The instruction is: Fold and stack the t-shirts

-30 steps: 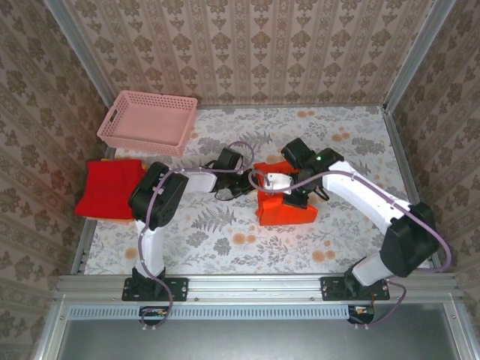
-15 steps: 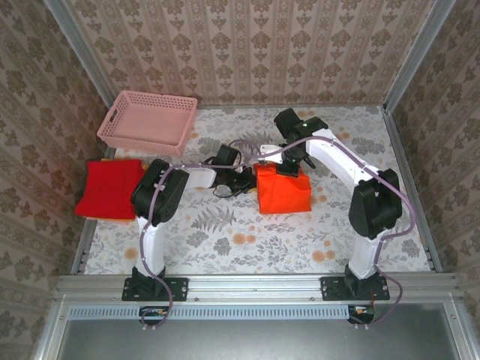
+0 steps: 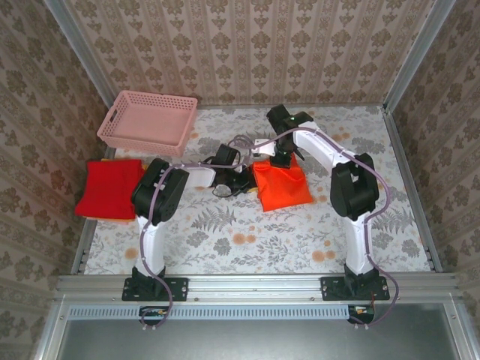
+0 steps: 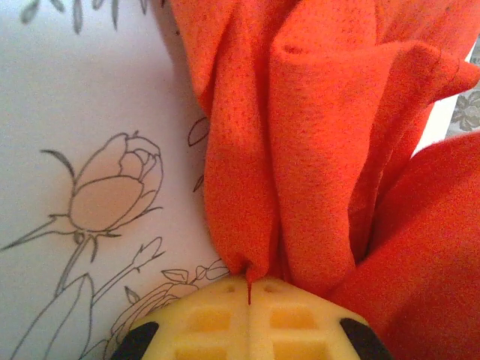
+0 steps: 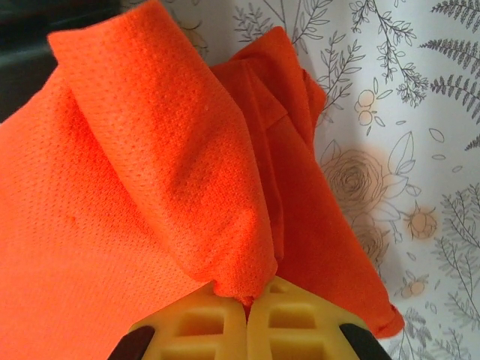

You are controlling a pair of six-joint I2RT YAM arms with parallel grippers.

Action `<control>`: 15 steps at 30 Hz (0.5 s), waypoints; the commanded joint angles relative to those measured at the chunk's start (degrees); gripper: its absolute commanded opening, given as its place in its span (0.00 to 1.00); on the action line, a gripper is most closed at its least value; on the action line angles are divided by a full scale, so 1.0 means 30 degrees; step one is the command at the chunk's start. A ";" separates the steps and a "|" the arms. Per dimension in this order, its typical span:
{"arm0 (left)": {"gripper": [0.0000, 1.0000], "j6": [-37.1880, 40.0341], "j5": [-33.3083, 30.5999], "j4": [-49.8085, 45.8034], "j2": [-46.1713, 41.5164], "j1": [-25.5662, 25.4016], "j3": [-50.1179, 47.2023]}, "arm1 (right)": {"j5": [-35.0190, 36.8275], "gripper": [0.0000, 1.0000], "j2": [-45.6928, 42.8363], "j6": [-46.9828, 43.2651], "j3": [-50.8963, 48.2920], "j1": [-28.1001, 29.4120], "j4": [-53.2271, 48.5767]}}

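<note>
Orange t-shirt (image 3: 283,189) mid-fold, pinched at two spots

Both my tools are clamped shut on it. The left tool (image 4: 249,283) has a bunched edge nipped tight on the shirt's left side, and the right tool (image 5: 247,298) has a folded corner at the far edge. The shirt sits around the middle of the counter (image 3: 225,232), roughly a chunky rectangle. The red t-shirt (image 3: 109,189) lies folded well apart at the left edge, just below the pink basket (image 3: 148,120). My take on doing this fold right: move both tools together at the same height so the cloth doesn't twist. Then lay the lifted edge flat over the body and line the edges up before letting go. Try not to drag the bottom layer along the counter either.
</note>
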 commanded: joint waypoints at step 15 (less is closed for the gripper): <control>0.00 -0.0294 -0.3022 -0.1521 0.1598 0.0252 -0.2263 | -0.1992 0.89 -0.4198 0.7103 -0.8159 -0.1726 1.5598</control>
